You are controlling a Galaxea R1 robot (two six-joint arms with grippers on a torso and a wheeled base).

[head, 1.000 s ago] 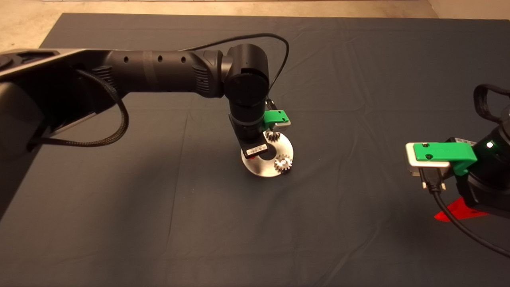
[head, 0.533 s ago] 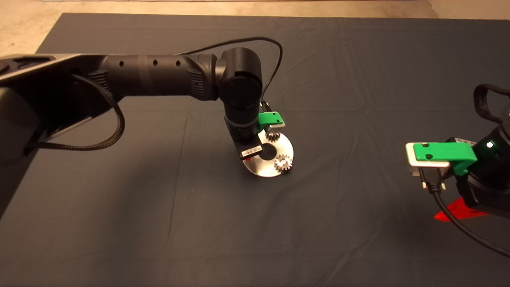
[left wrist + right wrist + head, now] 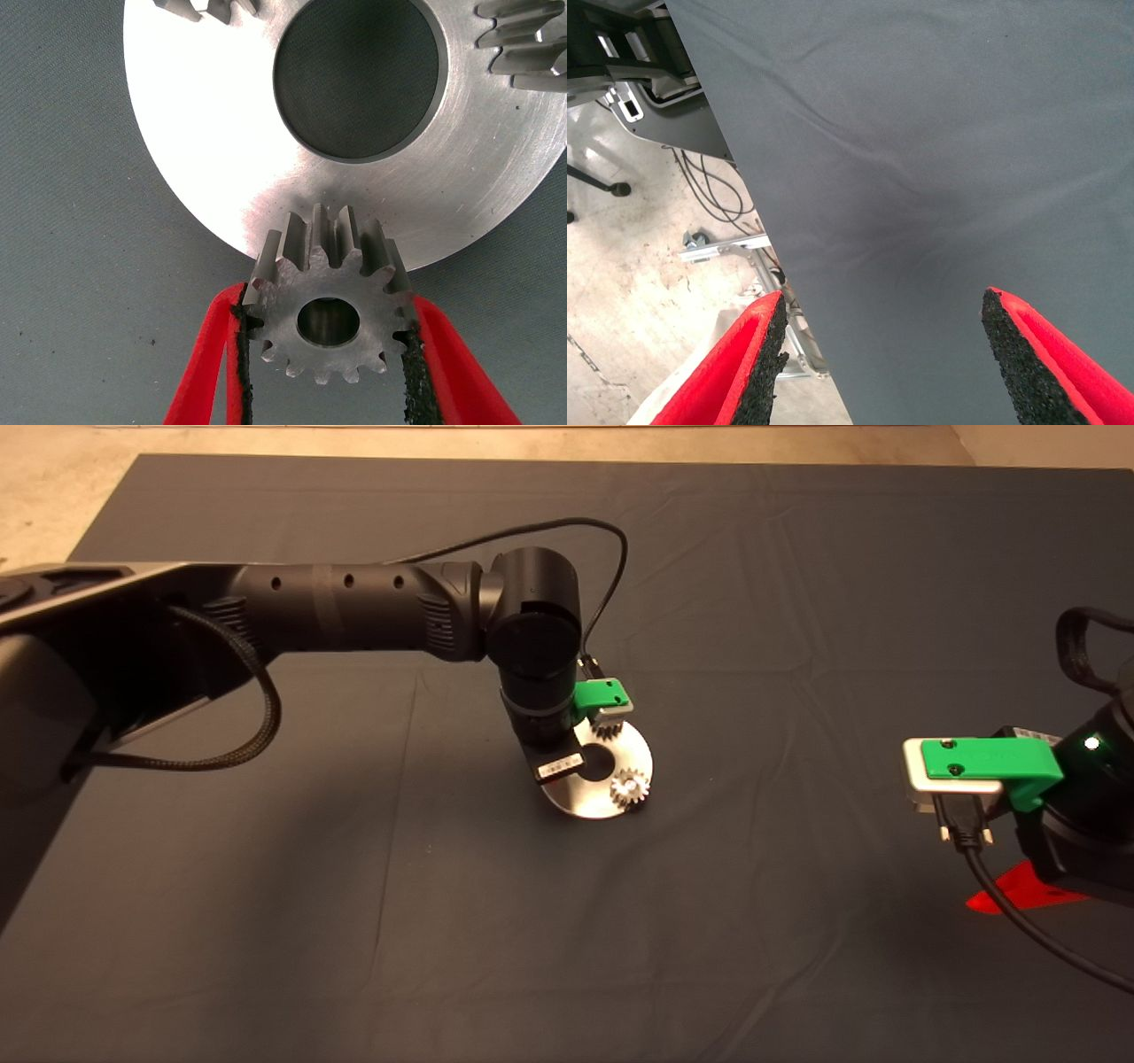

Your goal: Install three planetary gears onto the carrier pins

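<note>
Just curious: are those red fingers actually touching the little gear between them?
Touching. The left wrist view shows both black pads of the left gripper pressed against the gear's teeth.

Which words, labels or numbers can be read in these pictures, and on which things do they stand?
White label on the left arm's wrist, above the disc: dark print, too small to read.
Gear, mat, right gripper: no text.

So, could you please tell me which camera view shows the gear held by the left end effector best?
The left wrist view: the held gear fills it, gripped between the pads, over the disc rim. The head view hides it beneath the left end effector. The right wrist view shows no gear.
</note>
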